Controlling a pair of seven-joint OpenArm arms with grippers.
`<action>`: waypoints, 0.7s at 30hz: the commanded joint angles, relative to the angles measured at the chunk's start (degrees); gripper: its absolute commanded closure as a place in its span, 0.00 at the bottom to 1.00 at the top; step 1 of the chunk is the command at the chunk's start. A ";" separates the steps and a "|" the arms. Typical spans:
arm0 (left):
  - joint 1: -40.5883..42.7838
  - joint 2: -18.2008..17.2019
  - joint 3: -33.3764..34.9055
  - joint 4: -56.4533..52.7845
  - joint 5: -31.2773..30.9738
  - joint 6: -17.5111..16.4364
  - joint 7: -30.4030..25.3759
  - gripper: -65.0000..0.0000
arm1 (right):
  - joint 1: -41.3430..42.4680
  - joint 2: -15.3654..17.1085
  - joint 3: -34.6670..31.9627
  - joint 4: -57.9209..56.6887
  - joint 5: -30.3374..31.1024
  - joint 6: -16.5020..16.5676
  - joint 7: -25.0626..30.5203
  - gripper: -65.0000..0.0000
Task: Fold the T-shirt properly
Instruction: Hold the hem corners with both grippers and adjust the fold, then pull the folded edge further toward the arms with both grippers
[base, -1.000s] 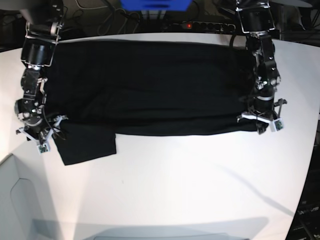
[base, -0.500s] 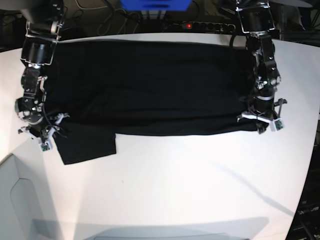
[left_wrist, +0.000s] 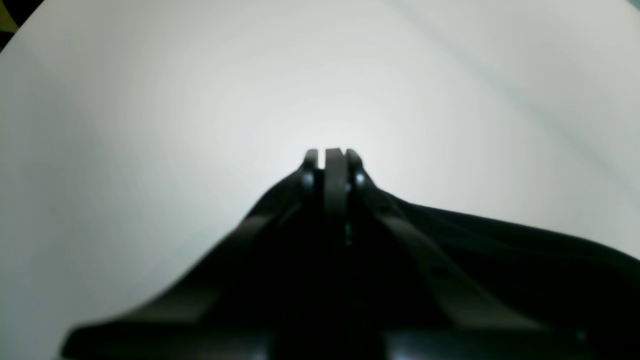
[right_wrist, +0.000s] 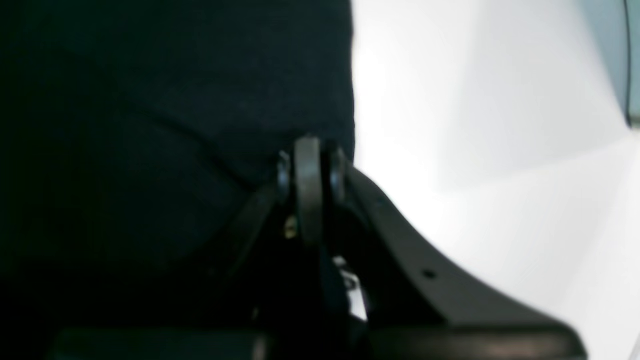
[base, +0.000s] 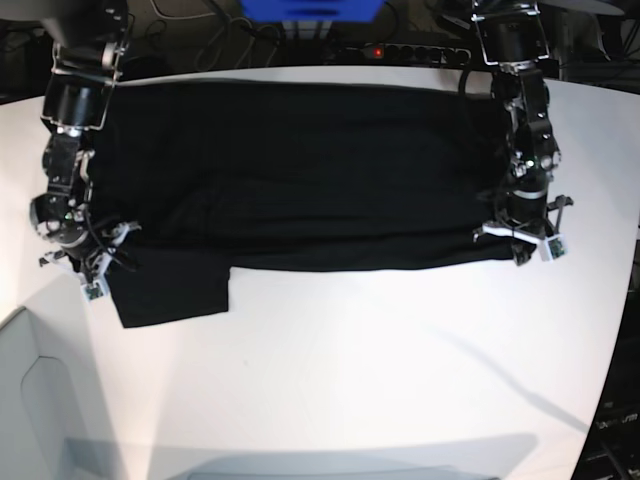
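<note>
Base view: black shirt spread flat across far half of white table, one sleeve jutting toward near edge at image left. No print or readable writing visible on cloth or arms.

Right arm, at image left: reaching down from far edge along shirt's side, wrist bent, right gripper low at corner where sleeve meets body. Wrist view: right gripper with jaws pressed together, tips set on black cloth just inside its edge; pinch on fabric not discernible.

Left arm, at image right: extended down along opposite side edge, left gripper at shirt's near corner. Wrist view: left gripper with jaws together, tips over bare table, shirt behind and beside; cloth between jaws not discernible.
</note>
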 joint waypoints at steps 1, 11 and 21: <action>-0.82 -0.67 -0.27 1.19 -0.06 -0.08 -1.66 1.00 | 1.45 0.17 1.67 3.25 0.55 0.64 1.40 1.00; -0.20 -0.67 -0.27 4.79 -0.06 -0.08 -1.57 1.00 | -0.30 -2.46 5.81 16.44 0.55 0.72 1.23 1.00; 2.79 -0.14 -3.44 11.56 -0.06 0.01 -1.57 1.00 | -10.33 -4.22 5.89 31.91 0.64 0.72 1.66 1.00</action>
